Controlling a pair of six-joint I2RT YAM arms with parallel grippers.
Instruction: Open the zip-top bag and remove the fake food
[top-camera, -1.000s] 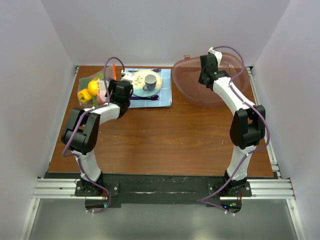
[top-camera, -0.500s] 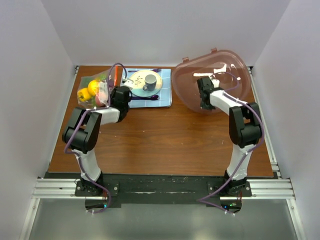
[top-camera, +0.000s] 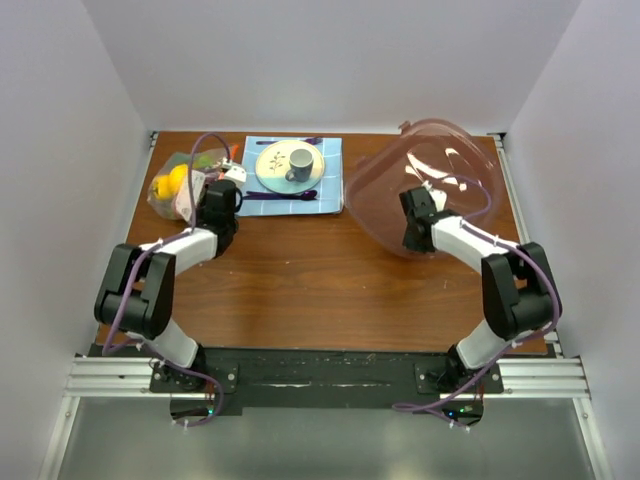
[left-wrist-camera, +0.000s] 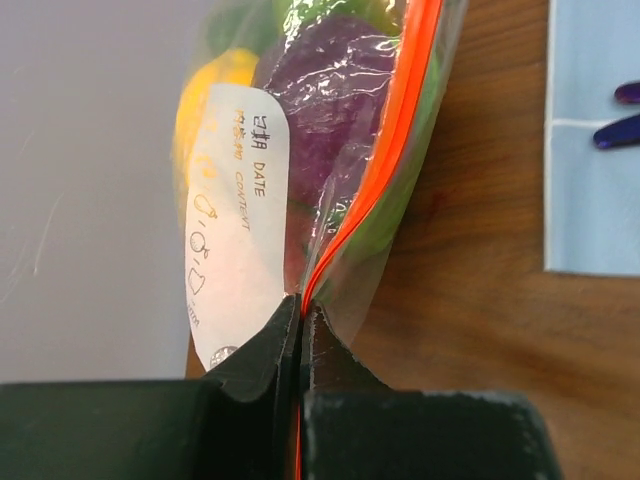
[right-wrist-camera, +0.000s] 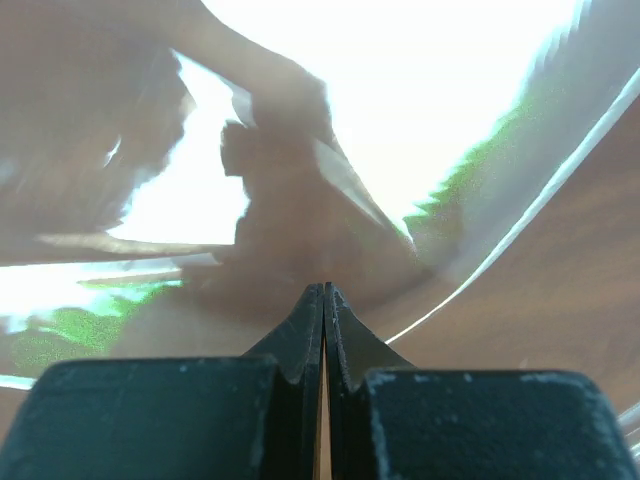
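At the table's (top-camera: 320, 270) far-left corner, the left gripper's (left-wrist-camera: 300, 318) fingers pinch the zip-top bag (left-wrist-camera: 345, 230) by its orange zipper strip (left-wrist-camera: 400, 130) — the fake food (top-camera: 172, 182) inside. Near the far-right corner, the right gripper's (right-wrist-camera: 324, 298) fingers press together on the tilted pink bowl (top-camera: 445, 165).

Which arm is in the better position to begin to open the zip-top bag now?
Left. The left gripper is shut on the zip-top bag at its orange zipper strip. The right gripper is across the table, shut on the tilted pinkish bowl, and would likely need to release it first.
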